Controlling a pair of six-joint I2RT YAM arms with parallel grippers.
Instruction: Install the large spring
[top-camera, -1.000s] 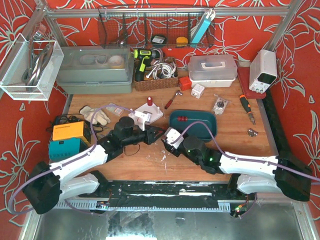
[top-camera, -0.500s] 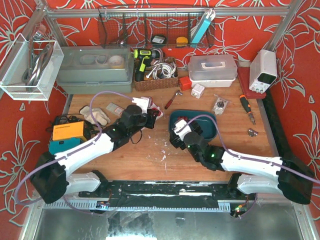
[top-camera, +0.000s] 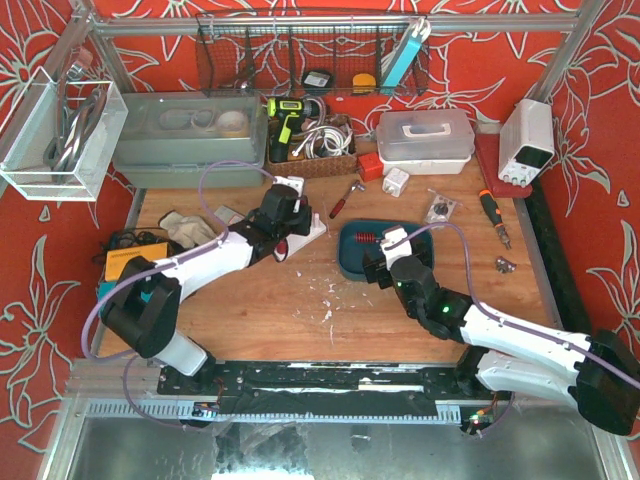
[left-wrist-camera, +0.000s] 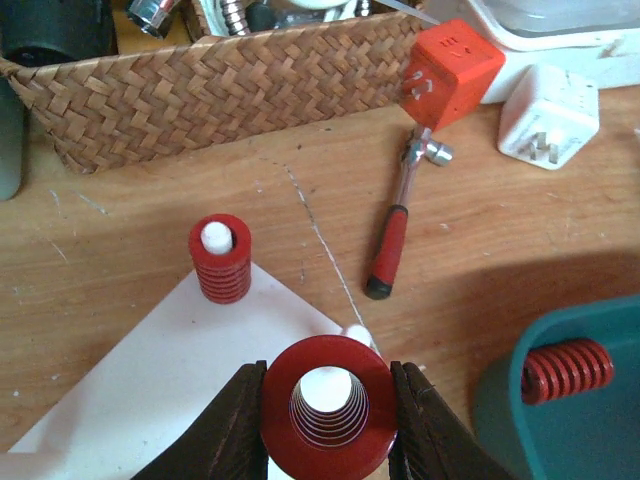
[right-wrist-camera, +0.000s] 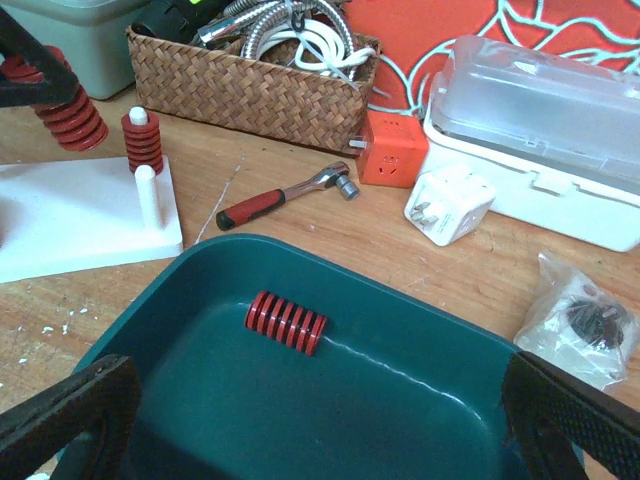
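Observation:
My left gripper (left-wrist-camera: 325, 420) is shut on the large red spring (left-wrist-camera: 325, 405), held tilted over the white base (left-wrist-camera: 130, 380). A white peg shows through the spring's bore. A bare peg (left-wrist-camera: 357, 335) stands just behind it, and a smaller red spring (left-wrist-camera: 220, 258) sits on the far peg. In the top view the left gripper (top-camera: 288, 230) is at the base (top-camera: 312, 230). My right gripper (right-wrist-camera: 320, 420) is wide open and empty over the teal tray (right-wrist-camera: 430, 400), where a small red spring (right-wrist-camera: 287, 322) lies. The right wrist view also shows the held spring (right-wrist-camera: 65, 115).
A wicker basket (left-wrist-camera: 230, 80), a red-handled ratchet (left-wrist-camera: 400, 225), a red cube adapter (left-wrist-camera: 450, 70) and a white plug (left-wrist-camera: 550, 125) lie beyond the base. A clear plastic box (right-wrist-camera: 540, 110) sits behind the tray, and a bag of parts (right-wrist-camera: 580, 320) at its back right. Gloves (top-camera: 185, 228) lie at the left.
My left arm has swung away from the table's middle to the white base, now with the large spring. My right gripper has moved to the right over the teal tray.

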